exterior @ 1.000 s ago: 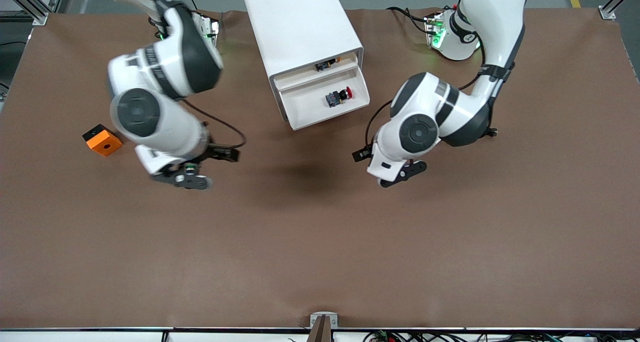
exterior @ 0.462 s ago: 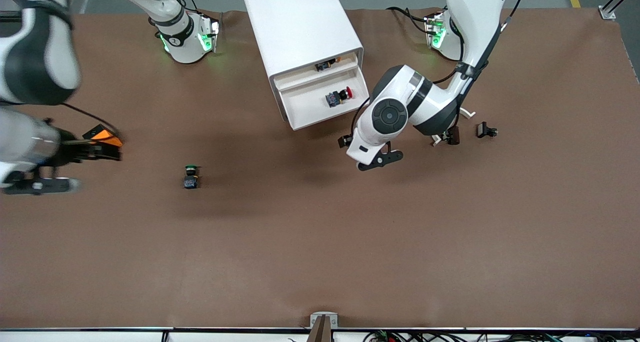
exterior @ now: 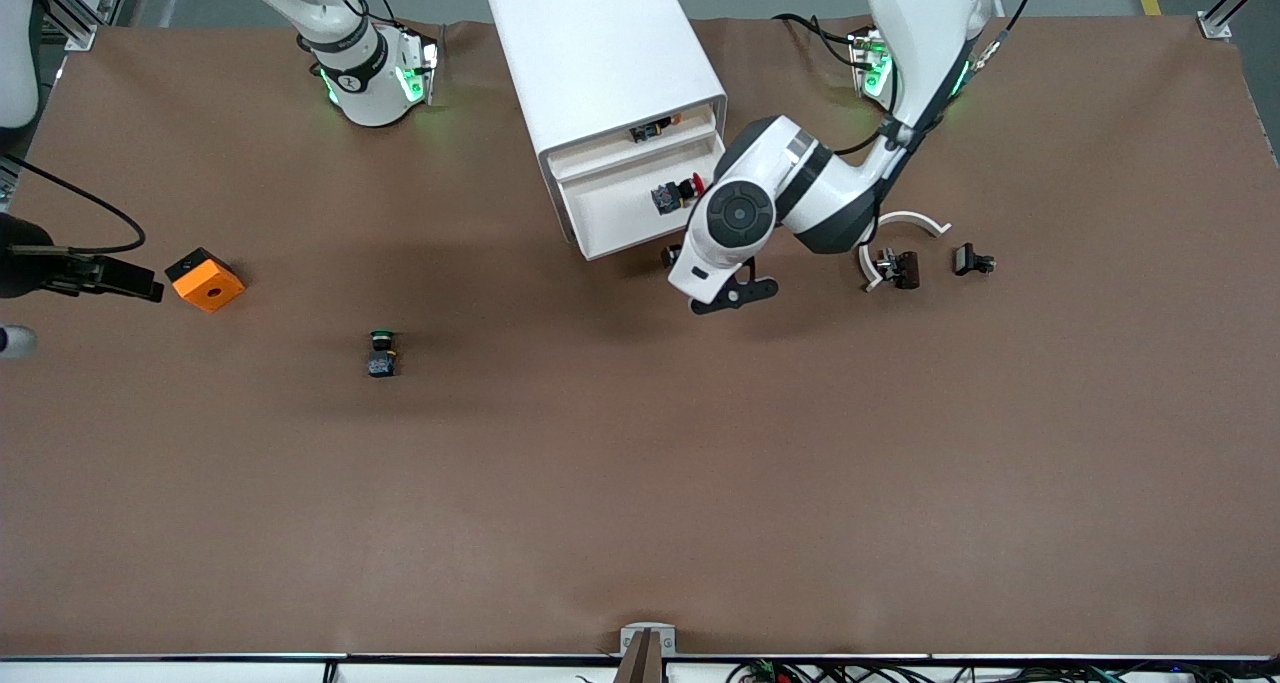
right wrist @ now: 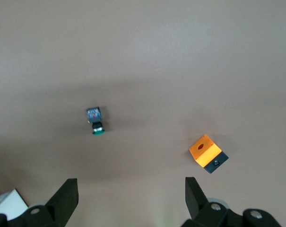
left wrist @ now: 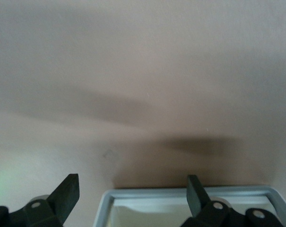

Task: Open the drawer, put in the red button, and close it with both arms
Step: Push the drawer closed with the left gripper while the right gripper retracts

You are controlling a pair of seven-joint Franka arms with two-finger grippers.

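One red button lies in the open drawer, so only closing remains: over one second the left gripper, fingers spread and empty, has neared its front while the right gripper, also spread, swung away over the right arm's end of the table.

The right wrist view looks down on a plain brown tabletop. The right end effector hangs in the air above it, its two dark fingers spread wide apart with nothing between them. A small button with a green cap lies on its side on the tabletop, the blue-and-black body pointing away from the cap. Well apart from it sits an orange block with a dark base and a small round hole in its upper face. A white corner of the cabinet shows at the edge of the view, beside one finger.
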